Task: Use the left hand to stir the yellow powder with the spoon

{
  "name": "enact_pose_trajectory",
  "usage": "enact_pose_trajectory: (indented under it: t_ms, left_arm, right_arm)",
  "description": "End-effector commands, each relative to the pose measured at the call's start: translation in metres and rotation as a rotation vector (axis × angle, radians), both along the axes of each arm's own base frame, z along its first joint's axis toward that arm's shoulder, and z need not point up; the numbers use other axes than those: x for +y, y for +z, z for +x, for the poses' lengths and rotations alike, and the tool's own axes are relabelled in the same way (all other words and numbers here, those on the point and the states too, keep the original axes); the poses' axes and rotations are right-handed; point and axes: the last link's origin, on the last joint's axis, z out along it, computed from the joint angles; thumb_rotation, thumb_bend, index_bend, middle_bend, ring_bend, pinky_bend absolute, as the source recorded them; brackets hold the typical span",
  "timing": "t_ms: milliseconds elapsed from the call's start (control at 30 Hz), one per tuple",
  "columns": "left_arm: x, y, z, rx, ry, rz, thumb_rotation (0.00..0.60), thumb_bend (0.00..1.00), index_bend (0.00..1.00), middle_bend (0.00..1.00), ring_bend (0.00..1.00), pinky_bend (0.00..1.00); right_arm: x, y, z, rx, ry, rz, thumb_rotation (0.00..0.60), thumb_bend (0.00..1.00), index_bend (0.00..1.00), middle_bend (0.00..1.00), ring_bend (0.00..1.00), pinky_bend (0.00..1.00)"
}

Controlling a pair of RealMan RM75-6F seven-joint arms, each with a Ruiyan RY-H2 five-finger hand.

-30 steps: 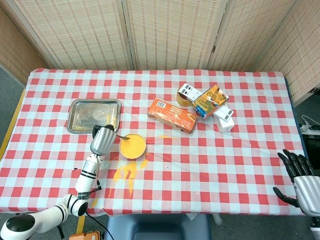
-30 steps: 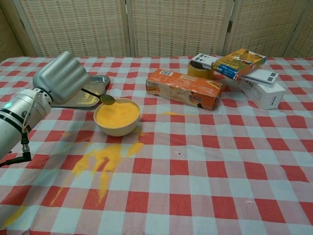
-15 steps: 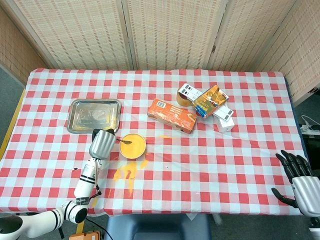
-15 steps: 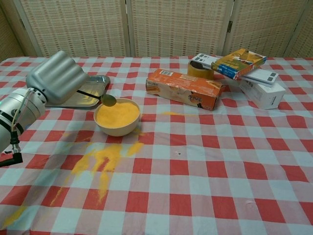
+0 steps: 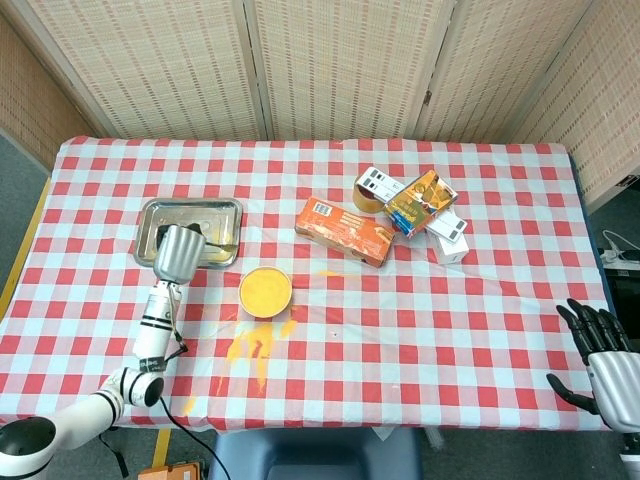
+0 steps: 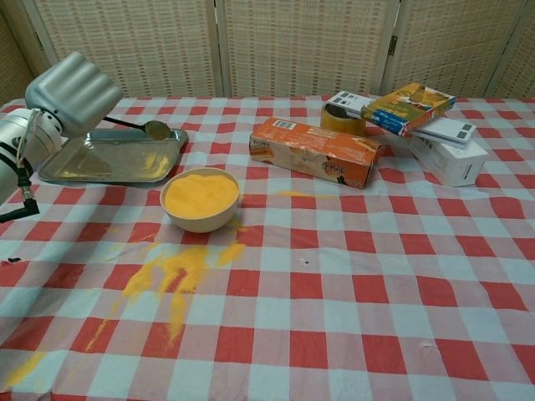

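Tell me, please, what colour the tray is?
Shiny silver metal tray; the chest view shows it best.

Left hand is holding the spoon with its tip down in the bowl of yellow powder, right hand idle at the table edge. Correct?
Not quite. The left hand holds the small metal spoon above the silver metal tray, not in the cream bowl of yellow powder; the chest view shows it. The right hand is idle.

Woven folding screen [image 5: 330,65]; grey floor [image 5: 20,175] beside table [image 5: 480,330]
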Motion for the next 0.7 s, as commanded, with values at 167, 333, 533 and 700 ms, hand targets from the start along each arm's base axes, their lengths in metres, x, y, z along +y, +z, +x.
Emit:
enact_pose_trajectory:
  t_ms: [167, 333, 533, 700]
  left_arm:
    - [0.042, 0.0, -0.028, -0.033, 0.158, -0.033, 0.6, 0.49, 0.91, 1.0, 1.0, 1.0]
    - [0.045, -0.007, -0.034, -0.08, 0.193, -0.055, 0.6, 0.49, 0.52, 1.0, 1.0, 1.0]
    - [0.046, -0.013, -0.032, -0.148, 0.2, -0.088, 0.6, 0.46, 0.01, 1.0, 1.0, 1.0]
    - [0.047, -0.015, -0.028, -0.215, 0.198, -0.107, 0.6, 0.42, 0.0, 1.0, 1.0, 1.0]
  right_arm:
    - [-0.005, -0.003, -0.003, 0.018, -0.026, -0.004, 0.6, 0.15, 0.0, 0.0, 0.0, 0.0]
    - [-0.007, -0.005, -0.005, 0.029, -0.039, -0.007, 0.6, 0.15, 0.0, 0.0, 0.0, 0.0]
    - [-0.009, -0.009, -0.005, 0.037, -0.044, 0.004, 0.6, 0.15, 0.0, 0.0, 0.0, 0.0]
    - [-0.009, -0.009, -0.005, 0.037, -0.044, 0.002, 0.6, 0.15, 0.0, 0.0, 0.0, 0.0]
